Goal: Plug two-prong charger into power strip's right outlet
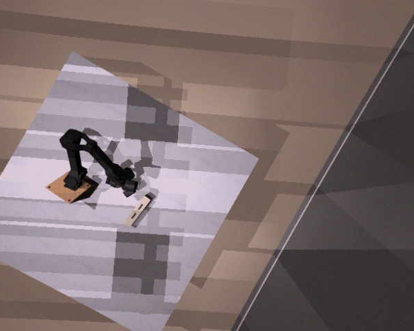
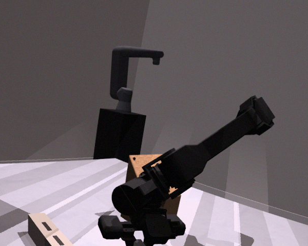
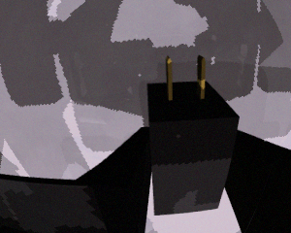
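My hand (image 3: pixel 179 134) grips the charger (image 3: pixel 191 146), its 2 prongs (image 3: pixel 170 79) pointing away from me, the power strip (image 1: pixel 138 210) (image 2: pixel 46 225) just beside the hand, unplugged into.

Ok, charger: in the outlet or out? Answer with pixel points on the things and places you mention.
Out. In the wrist view the pincer (image 3: pixel 179 134) grips the charger (image 3: pixel 190 165), both prongs (image 3: pixel 170 80) fully exposed, in no slot.
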